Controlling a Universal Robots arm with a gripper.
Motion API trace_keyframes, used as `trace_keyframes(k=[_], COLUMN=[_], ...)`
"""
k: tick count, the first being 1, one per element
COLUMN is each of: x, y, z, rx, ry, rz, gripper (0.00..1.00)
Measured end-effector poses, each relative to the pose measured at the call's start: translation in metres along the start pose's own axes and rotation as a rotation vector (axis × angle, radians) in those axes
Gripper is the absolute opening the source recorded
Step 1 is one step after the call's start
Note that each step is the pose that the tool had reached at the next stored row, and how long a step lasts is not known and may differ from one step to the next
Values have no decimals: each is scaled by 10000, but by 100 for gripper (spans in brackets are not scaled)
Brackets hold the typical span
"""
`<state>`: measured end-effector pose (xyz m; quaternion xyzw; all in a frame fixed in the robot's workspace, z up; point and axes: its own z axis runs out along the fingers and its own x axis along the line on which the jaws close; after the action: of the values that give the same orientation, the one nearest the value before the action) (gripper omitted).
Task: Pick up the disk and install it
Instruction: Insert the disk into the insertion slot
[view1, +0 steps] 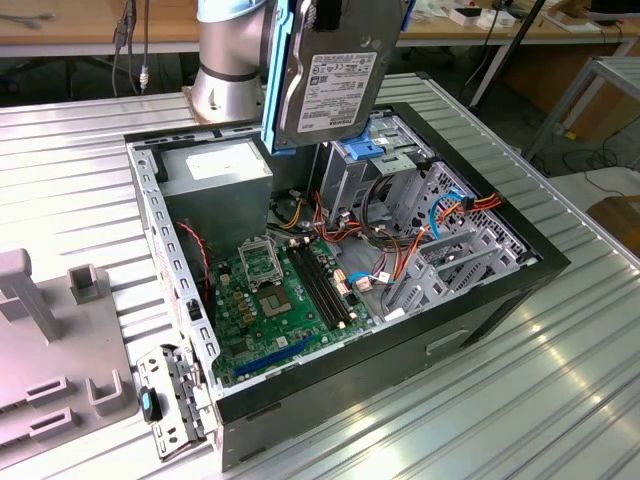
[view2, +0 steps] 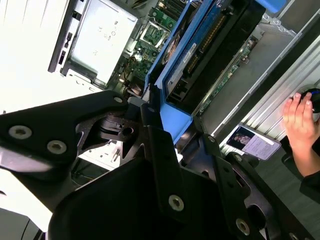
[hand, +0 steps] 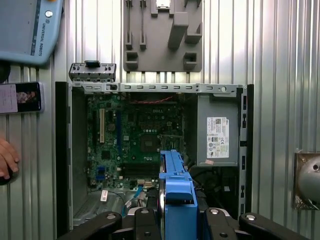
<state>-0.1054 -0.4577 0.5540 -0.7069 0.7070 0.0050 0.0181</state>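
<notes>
The gripper (hand: 177, 222) in the first wrist view is clamped on the disk (hand: 177, 192), its black fingers (hand: 216, 224) gripping the blue rails. In the exterior view the disk hangs on edge at top centre, above the open computer case (view1: 540, 262).

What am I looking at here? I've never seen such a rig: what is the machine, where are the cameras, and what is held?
It is one robot arm mounted on a ribbed metal table. The exterior view looks on from off the arm; both wrist views ride on the arm and look down past its fingers. On the table stands an open computer case, its circuit board showing, with a grey holder block beside it. The fingers are shut on the disk, a grey drive with blue side rails, held in the air above the case. A person's hand lies on the table near the case.
</notes>
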Motion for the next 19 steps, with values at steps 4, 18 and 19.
trace_keyframes(k=[4,18,19], x=[0,2,2], y=[0,-301,-310], z=[0,16,17], rx=[9,6,6], ry=[0,-1,-1], rz=[0,-1,-2], gripper=[37,37,37])
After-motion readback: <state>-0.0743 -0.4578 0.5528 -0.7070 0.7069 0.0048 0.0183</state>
